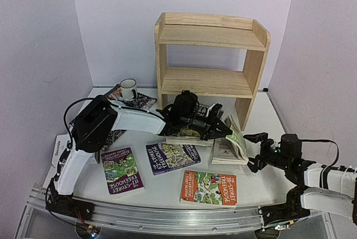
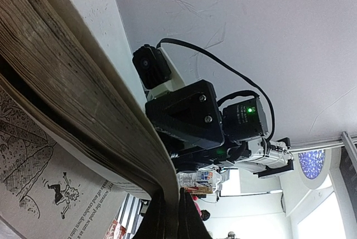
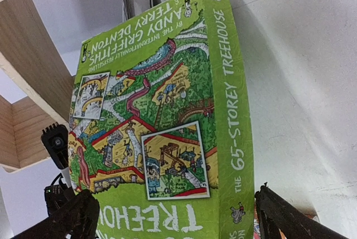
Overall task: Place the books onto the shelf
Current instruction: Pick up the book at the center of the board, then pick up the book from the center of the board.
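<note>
The green book (image 3: 162, 116), mid-frame, seemed light and floppy; left gripper (image 1: 225, 129) clamped its pages, right gripper (image 3: 175, 210) gaped; spine grips best.

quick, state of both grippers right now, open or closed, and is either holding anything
left gripper: closed, holding the green 65-storey treehouse book
right gripper: open, holding nothing

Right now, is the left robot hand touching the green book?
Touching. Left wrist view: the left gripper is shut on pages of the green book.
</note>
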`<action>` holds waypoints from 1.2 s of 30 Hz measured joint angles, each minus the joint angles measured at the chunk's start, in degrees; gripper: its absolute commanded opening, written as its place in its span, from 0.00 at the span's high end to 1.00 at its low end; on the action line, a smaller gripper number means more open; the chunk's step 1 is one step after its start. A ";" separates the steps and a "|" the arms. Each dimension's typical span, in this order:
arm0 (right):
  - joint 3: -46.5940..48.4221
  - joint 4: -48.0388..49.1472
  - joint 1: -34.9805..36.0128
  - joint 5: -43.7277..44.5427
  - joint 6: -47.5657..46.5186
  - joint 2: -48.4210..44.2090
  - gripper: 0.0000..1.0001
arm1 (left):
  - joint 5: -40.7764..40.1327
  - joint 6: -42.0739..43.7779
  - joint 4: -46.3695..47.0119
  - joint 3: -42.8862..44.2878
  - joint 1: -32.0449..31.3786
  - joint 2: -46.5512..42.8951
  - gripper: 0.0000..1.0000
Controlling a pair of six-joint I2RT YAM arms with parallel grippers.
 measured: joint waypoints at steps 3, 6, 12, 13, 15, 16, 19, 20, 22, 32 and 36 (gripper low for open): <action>0.06 1.27 0.00 -0.19 1.89 1.46 0.20 | 0.01 -0.08 0.86 -0.97 0.10 0.00 1.00; 0.06 1.40 -0.02 -0.06 3.53 1.70 0.35 | 0.01 -0.09 1.71 -1.63 0.40 -0.15 1.00; 0.03 1.05 -0.02 0.53 5.85 -0.19 0.67 | -0.01 -0.04 3.21 -5.82 1.63 -3.13 0.99; 0.03 1.01 -0.02 0.52 6.19 -0.29 0.71 | -0.01 -0.04 3.46 -6.44 1.75 -3.62 0.99; 0.03 1.02 -0.02 0.39 6.25 -0.26 0.76 | -0.05 -0.02 3.90 -7.28 1.89 -4.23 0.98; 0.03 1.06 -0.02 0.32 6.38 -0.16 0.80 | -0.04 0.00 4.12 -7.76 1.90 -4.42 0.97; 0.03 0.99 -0.02 0.03 6.42 0.42 0.87 | -0.16 0.00 4.20 -9.81 1.91 -4.72 0.86; 0.03 0.80 -0.02 0.05 6.42 0.60 0.88 | -0.16 0.00 4.18 -10.36 1.91 -4.72 0.74; 0.03 0.46 -0.02 0.09 6.27 0.91 0.90 | -0.09 0.58 4.28 -11.36 1.91 -4.75 0.47; 3.30 -5.99 -0.07 -0.35 2.57 1.05 0.89 | 1.64 4.43 4.64 -19.23 1.80 -10.03 0.01; 4.46 -8.18 -0.07 -0.41 1.61 0.87 0.88 | 1.07 7.37 5.12 -22.30 1.80 -13.78 0.00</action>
